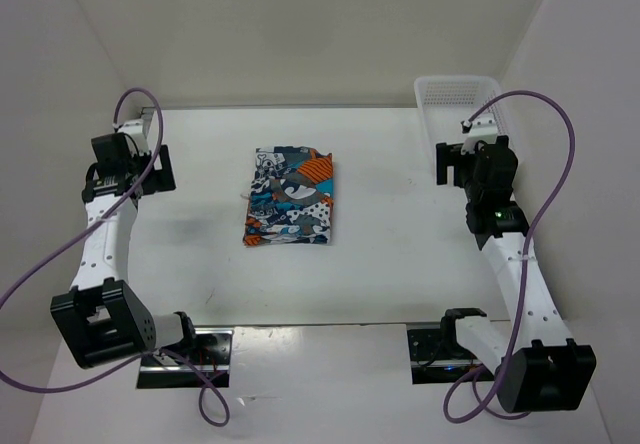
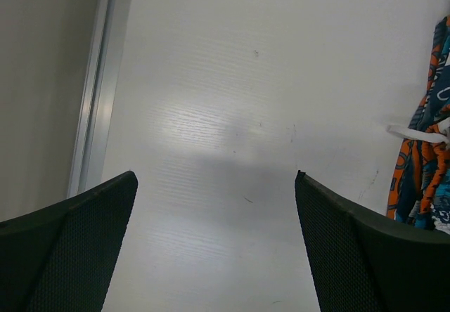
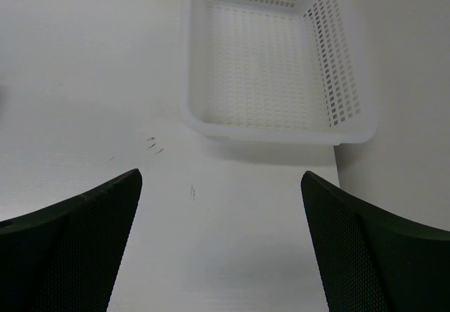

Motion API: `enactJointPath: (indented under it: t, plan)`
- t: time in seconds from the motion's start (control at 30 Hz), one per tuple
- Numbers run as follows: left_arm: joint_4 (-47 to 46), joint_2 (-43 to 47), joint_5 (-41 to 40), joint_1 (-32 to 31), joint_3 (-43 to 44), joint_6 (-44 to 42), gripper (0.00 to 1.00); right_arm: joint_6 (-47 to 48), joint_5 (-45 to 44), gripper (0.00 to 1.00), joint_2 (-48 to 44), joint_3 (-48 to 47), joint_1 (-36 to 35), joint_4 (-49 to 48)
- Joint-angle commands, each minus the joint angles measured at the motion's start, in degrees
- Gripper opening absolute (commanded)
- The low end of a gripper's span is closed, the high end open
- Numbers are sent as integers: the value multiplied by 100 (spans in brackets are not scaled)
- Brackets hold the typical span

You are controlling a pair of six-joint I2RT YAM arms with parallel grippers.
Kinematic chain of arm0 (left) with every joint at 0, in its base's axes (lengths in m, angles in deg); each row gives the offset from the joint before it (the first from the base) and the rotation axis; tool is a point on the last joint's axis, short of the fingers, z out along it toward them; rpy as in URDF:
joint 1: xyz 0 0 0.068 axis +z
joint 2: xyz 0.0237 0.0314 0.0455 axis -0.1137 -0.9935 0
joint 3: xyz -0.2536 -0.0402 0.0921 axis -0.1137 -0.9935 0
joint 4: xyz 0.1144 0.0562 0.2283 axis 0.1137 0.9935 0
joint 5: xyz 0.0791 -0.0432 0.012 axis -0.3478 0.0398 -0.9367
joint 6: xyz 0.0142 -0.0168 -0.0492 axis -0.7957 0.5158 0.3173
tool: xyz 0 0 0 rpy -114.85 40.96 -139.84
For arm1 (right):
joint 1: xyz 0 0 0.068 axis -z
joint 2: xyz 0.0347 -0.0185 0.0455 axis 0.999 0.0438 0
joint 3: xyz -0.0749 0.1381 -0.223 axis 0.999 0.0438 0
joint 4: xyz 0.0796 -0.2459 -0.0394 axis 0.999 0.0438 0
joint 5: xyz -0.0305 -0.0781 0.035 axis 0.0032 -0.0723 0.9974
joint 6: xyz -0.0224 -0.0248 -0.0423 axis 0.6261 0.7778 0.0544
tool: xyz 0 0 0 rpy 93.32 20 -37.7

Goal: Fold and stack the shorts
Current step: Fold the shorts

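Observation:
The printed shorts (image 1: pixel 291 198) lie folded into a neat rectangle in the middle of the white table. Their edge, with a white drawstring, shows at the right of the left wrist view (image 2: pixel 425 164). My left gripper (image 1: pixel 160 169) is open and empty, hanging above bare table well to the left of the shorts (image 2: pixel 216 185). My right gripper (image 1: pixel 442 162) is open and empty, well to the right of the shorts and just in front of the basket (image 3: pixel 221 185).
A white plastic mesh basket (image 1: pixel 432 94) stands empty at the back right corner; it fills the top of the right wrist view (image 3: pixel 197 66). White walls close in the table on three sides. A metal strip (image 2: pixel 95 87) runs along the left table edge.

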Motion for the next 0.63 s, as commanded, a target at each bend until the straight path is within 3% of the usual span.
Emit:
enactJointPath:
  t: [0.0,0.6]
  plan:
    - [-238,292,-93,35,-67,-23,100,-78,181,99,-276,99,34,-225]
    - [-238,449,241,35,-225,-23,100,-78,392,100,-435,310,34,-171]
